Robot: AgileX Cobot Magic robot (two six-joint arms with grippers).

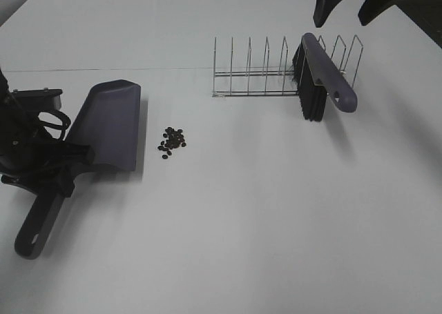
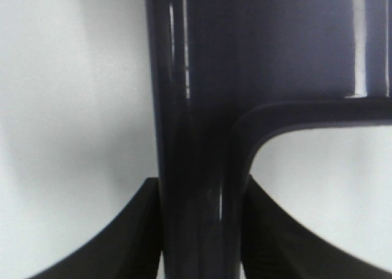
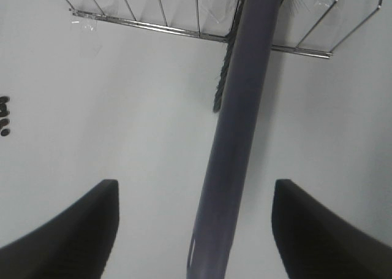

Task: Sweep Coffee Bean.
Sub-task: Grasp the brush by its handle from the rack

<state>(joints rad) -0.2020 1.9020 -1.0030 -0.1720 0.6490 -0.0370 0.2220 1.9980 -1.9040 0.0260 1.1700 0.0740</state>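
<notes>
A loose cluster of tiny dark coffee beans (image 1: 172, 141) lies on the white table just right of the grey-purple dustpan (image 1: 110, 124). My left gripper (image 1: 65, 165) is shut on the dustpan's handle (image 2: 196, 168), with a finger (image 2: 122, 242) on each side. A grey-purple brush (image 1: 321, 76) with black bristles leans in a wire rack (image 1: 262, 69). My right gripper (image 1: 353, 7) is open and empty above the brush. In the right wrist view the brush handle (image 3: 239, 138) runs between its spread fingers (image 3: 67, 230). A few beans (image 3: 3, 116) show at that view's edge.
The white table (image 1: 276, 224) fills the view. The wire rack (image 3: 153, 21) stands behind the beans, to the right. The dustpan's open blade edge faces the beans. The table's far right corner (image 1: 421, 31) meets a dark floor.
</notes>
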